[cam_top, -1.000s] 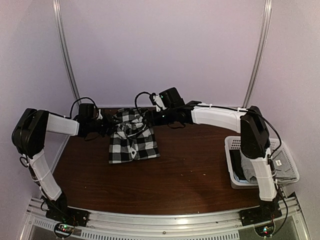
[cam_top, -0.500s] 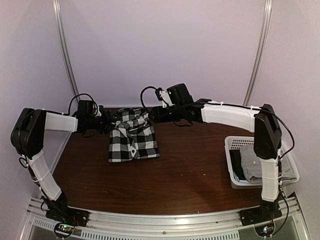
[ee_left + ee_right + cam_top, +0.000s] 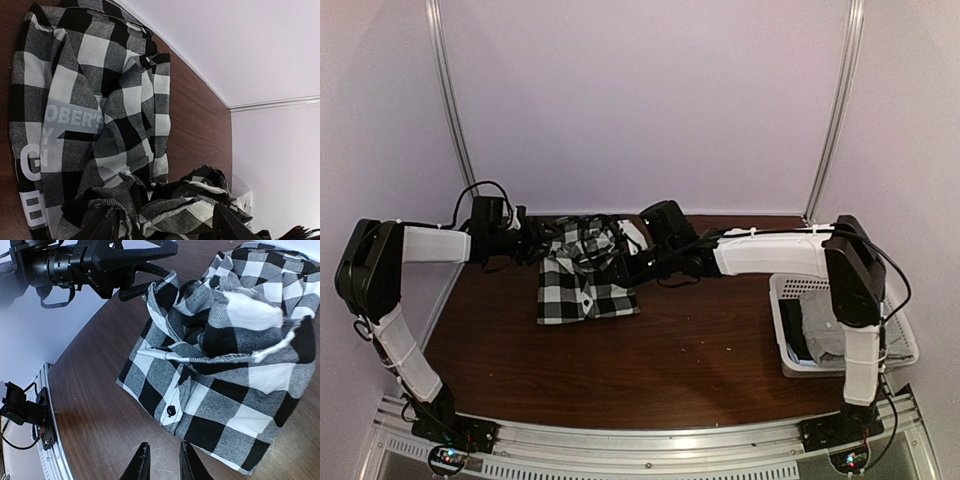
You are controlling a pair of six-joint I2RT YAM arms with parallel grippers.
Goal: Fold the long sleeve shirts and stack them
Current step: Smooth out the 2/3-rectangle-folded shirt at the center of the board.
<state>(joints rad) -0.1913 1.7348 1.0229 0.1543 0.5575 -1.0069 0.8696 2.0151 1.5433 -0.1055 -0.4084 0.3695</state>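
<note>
Left gripper (image 3: 145, 280) is open at the far-left edge of the black-and-white checked shirt (image 3: 585, 280). Right gripper (image 3: 162, 462) hovers over bare table beside the shirt's right edge, fingers partly open and holding nothing. Shirt lies half folded near the table's far-left corner. Grey shirt (image 3: 825, 330) sits in the white basket (image 3: 900, 345) at the right edge.

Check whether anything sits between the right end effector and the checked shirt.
Nothing visible does. The right end effector hangs over bare table beside the checked shirt's buttoned edge. The left end effector is on the shirt's far side, out of that path.
</note>
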